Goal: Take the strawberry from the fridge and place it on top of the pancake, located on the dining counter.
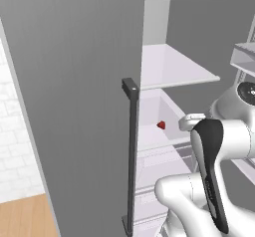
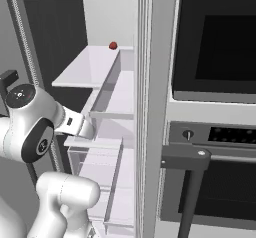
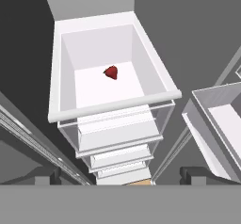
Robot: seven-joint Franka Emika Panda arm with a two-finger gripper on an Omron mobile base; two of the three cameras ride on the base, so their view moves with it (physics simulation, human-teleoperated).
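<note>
small red strawberry (image 3: 111, 72), smooth white boxy fridge (image 3: 113, 109) bin

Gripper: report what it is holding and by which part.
Nothing is held. The gripper is open and hangs above the white fridge drawer, apart from the strawberry lying on the drawer floor.

Glossy white rounded arm (image 1: 199, 201) segments, joined by dark grey-black joint covers; a round dark cap with small pale markings tops one joint (image 2: 21, 95); two small dark fingers (image 3: 195, 175).
</note>
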